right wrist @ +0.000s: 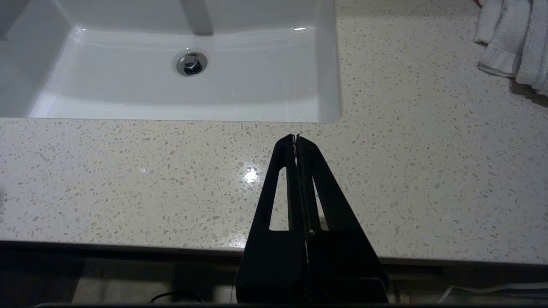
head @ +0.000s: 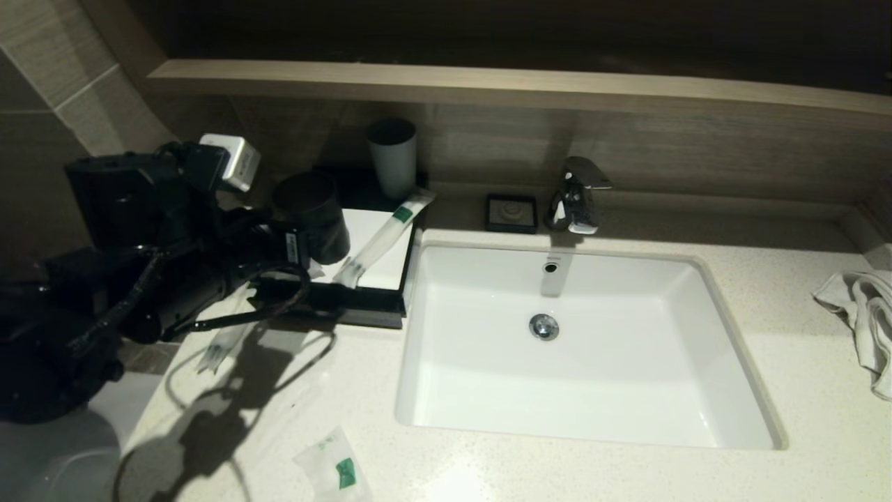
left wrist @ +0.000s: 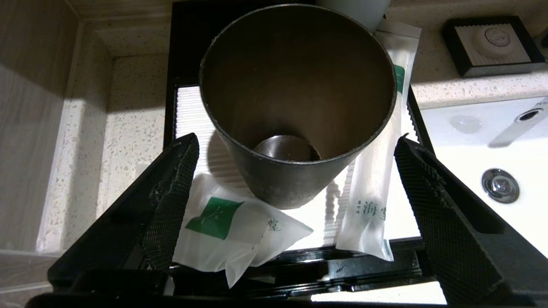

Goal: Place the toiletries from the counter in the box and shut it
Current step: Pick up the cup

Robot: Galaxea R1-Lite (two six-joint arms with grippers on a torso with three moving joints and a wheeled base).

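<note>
the left gripper [left wrist: 295,188] hangs over the flat black box with its white top panel [left wrist: 195,111] at the speckled stone counter's [head: 557,467] left edge, fingers spread wide, empty. a short translucent pouch with a green label [left wrist: 222,226] and a long slim sachet [left wrist: 374,179] lie on the panel beside a dark cup [left wrist: 295,98]. another pouch [head: 334,470] lies at the counter's front edge. the right gripper [right wrist: 296,139] is pressed together above the front edge.

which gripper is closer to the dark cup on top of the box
Left. The left gripper stands open just in front of the dark cup on the box; the right gripper hangs shut over the counter's front edge.
</note>
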